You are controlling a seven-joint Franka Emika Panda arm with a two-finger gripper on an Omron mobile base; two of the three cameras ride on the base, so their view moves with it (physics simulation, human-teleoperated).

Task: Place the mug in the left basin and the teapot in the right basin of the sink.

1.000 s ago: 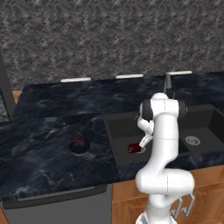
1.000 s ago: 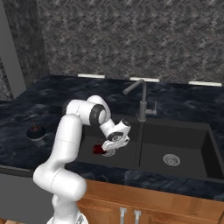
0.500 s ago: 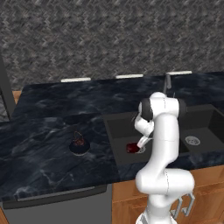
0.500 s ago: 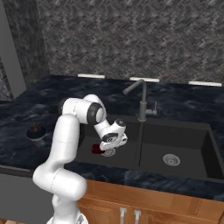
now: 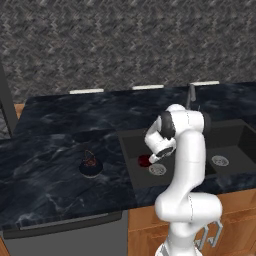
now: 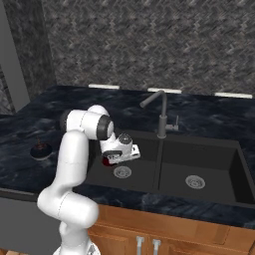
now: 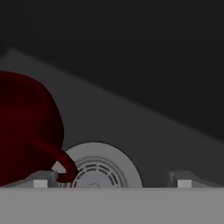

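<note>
The dark red mug (image 7: 26, 127) rests on the floor of the left basin (image 5: 131, 150), beside its round silver drain (image 7: 100, 168). My gripper (image 7: 113, 181) hangs low in that basin, open, with nothing clamped between its fingers. The mug lies off to the left of the fingers, and its loop handle (image 7: 61, 159) sits close to the left fingertip (image 7: 41, 180). From the base I see the mug (image 5: 144, 160) (image 6: 106, 161) just under the gripper (image 5: 154, 159) (image 6: 119, 158). The black teapot (image 5: 90, 166) (image 6: 40, 149) stands on the counter left of the sink (image 6: 149, 191). The right basin (image 6: 219, 164) holds only its drain.
The slim tap (image 6: 160, 112) rises at the sink's divider, behind and right of the hand. Dark marble counter (image 5: 50, 190) runs around the sink. A stone-patterned wall (image 5: 125, 45) closes the back. My own arm (image 5: 187, 165) stands in front of the sink.
The hand has shifted a little to the left inside the left basin and slightly up. The mug stays low on the basin floor. The teapot has not moved.
</note>
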